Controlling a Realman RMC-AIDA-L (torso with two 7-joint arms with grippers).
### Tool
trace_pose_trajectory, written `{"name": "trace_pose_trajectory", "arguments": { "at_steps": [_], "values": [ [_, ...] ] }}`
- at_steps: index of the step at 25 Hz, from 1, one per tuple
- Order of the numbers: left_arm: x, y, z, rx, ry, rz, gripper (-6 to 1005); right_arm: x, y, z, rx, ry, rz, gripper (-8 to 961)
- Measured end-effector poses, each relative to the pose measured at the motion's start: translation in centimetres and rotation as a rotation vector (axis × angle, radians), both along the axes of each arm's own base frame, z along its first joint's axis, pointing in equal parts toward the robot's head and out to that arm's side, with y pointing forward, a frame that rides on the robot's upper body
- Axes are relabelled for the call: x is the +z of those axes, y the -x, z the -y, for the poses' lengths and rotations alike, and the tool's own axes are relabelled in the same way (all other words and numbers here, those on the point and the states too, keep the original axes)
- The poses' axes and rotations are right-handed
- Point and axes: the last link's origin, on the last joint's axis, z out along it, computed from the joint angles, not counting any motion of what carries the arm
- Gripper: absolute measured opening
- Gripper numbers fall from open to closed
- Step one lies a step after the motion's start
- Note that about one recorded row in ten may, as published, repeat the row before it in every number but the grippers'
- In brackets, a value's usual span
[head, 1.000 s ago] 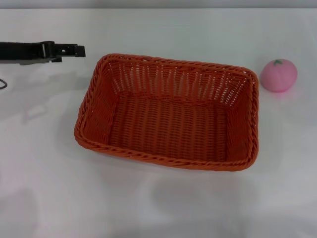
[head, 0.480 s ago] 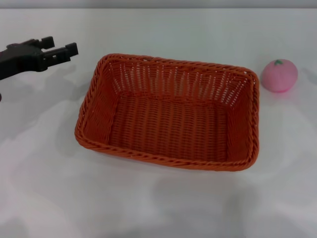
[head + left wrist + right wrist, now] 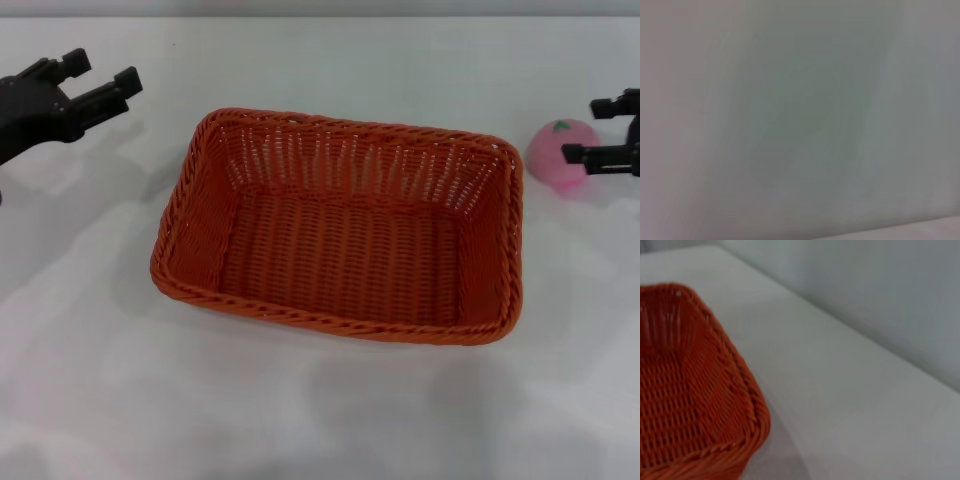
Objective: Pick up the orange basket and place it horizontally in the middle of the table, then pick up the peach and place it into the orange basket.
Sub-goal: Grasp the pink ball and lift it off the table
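**Peach beside the right tool, basket between the arms**

Lies mid-bench, the orange basket (image 3: 340,228), long axis running left to right across the head view, mouth up, nothing inside. Looks already set horizontally in the middle of the bench (image 3: 320,420), so judged done with that part.

Sits the peach (image 3: 558,150) on the bench just beyond the basket's right end, near its far right corner, apart from the rim. Not yet in the basket.

Enters from the right edge of the head view, the right tool (image 3: 592,130), two dark fingers spread, one above the peach and one reaching across its right flank. Open, holding nothing; cannot tell whether the lower finger touches the fruit or merely overlaps it in the view. Lies the peach toward the robot's left of this tool, directly ahead of the fingertips, so a short advance in that direction appears to be what the grasp calls for. Shows only the basket's corner and bare bench in the right wrist view; no peach there.

Hangs the left tool (image 3: 98,82) at the far left, well apart from the basket and far from the peach, fingers parted, empty. Clearly the farther arm; right arm judged the one to take the fruit. Carry afterwards: leftward over the near rim.
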Motion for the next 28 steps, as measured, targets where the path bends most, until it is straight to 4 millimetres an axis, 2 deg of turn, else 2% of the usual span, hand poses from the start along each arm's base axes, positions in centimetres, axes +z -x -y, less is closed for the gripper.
{"name": "trace_pose_trajectory", "arguments": {
  "at_steps": [8,19,25,28],
  "values": [
    [-0.2,-0.1,0.0,-0.012,0.009,-0.011,861,-2.3,-0.3,-1.0,-0.046,-0.008,0.085,780],
    [0.0,0.3,0.2,0.000,0.002,-0.014,859,-2.5,-0.5,-1.2,-0.058,-0.040,0.107,679],
    [0.1,0.4,0.2,0.002,-0.004,-0.015,857,-2.2,-0.5,-1.3,-0.049,-0.052,0.107,453],
    [0.1,0.4,0.3,0.004,-0.005,-0.015,855,-1.6,-0.3,-1.3,-0.037,-0.082,0.097,407]
  ]
}}
